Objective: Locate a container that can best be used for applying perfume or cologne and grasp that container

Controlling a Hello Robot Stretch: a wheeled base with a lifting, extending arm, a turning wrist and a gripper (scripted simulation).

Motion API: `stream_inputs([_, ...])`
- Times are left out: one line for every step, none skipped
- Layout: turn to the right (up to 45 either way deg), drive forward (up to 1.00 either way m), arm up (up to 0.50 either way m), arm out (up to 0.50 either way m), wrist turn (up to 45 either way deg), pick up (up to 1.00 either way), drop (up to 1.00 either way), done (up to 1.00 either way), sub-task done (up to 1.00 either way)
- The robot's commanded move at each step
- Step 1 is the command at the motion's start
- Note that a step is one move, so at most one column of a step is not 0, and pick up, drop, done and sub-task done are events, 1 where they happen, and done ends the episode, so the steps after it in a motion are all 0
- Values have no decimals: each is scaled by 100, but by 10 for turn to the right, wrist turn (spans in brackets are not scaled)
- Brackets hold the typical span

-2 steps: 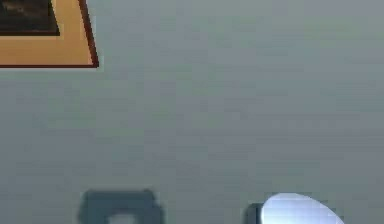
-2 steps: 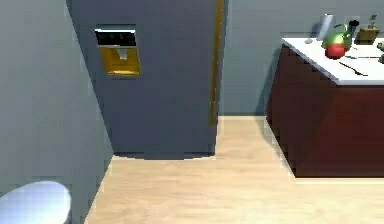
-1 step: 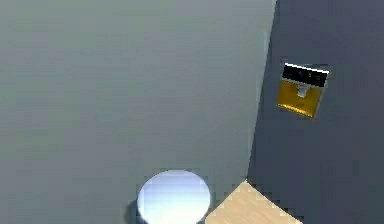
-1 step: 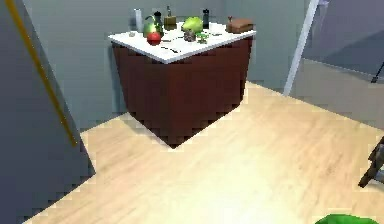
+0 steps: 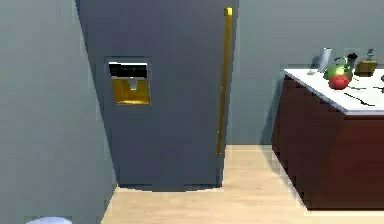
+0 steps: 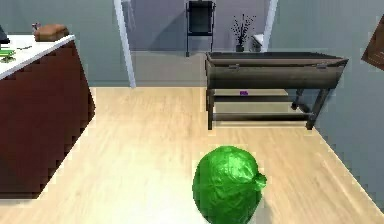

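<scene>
A smooth slate-grey fridge (image 5: 160,95) stands ahead, with a brass-coloured handle strip (image 5: 228,80) down its side and a black-and-gold dispenser panel (image 5: 129,83). To its right is a bench (image 5: 330,140) with a dark reddish wood front and a white veined top. On it are a round red-and-green thing (image 5: 340,76), a tall pale thing (image 5: 325,58) and a dark bottle-like shape (image 5: 368,64). None of these is clear enough to call the perfume container, so I cannot tell where it is. The floor (image 5: 200,205) is pale wood planks.

In the arm side view a crinkled green tied rubbish bag sits low. Beyond it is a dark wooden trough bench (image 6: 275,70) with a small purple thing (image 6: 244,93) on its lower shelf. Farther back are a black chair (image 6: 200,20) and a twiggy potted plant (image 6: 241,30).

The gripper's state cannot be told.
</scene>
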Motion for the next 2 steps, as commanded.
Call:
stream_inputs([450,0,0,0,0,0,0,0,0])
stream_inputs([180,0,0,0,0,0,0,0,0])
